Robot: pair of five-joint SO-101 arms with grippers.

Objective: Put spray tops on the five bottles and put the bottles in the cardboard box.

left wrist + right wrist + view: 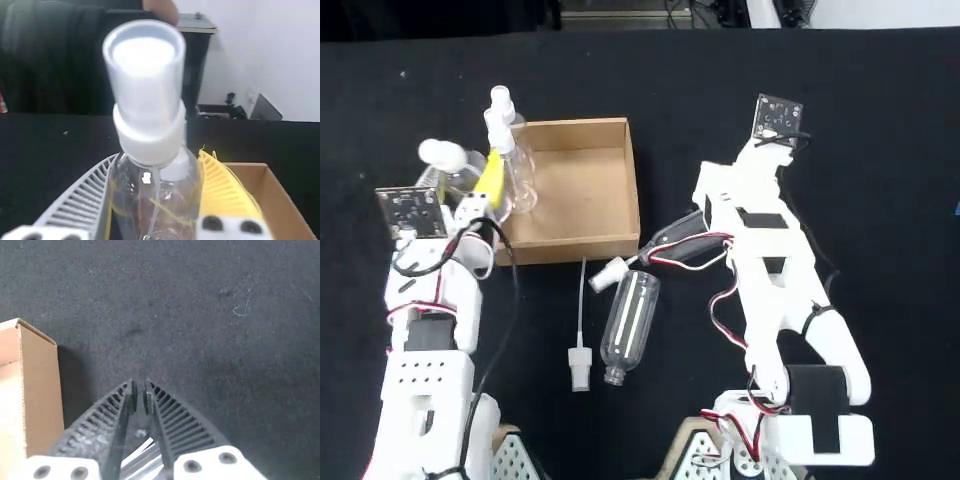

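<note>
My left gripper (470,182) is shut on a clear bottle (150,200) with a white spray top and cap (145,75), held upright just outside the cardboard box (582,190) at its left wall. Two more capped bottles stand at the box's left wall. One clear bottle without a top (628,320) lies on the cloth in front of the box. A loose spray top (580,365) with a long tube lies beside it. Another spray top (610,272) is on a bottle lying partly under my right arm (645,250), whose dark fingers (170,425) are shut.
Black cloth covers the table (840,120). The box's right wall stands close beside my right gripper. The inside of the box (585,180) is bare cardboard to the right of the standing bottles.
</note>
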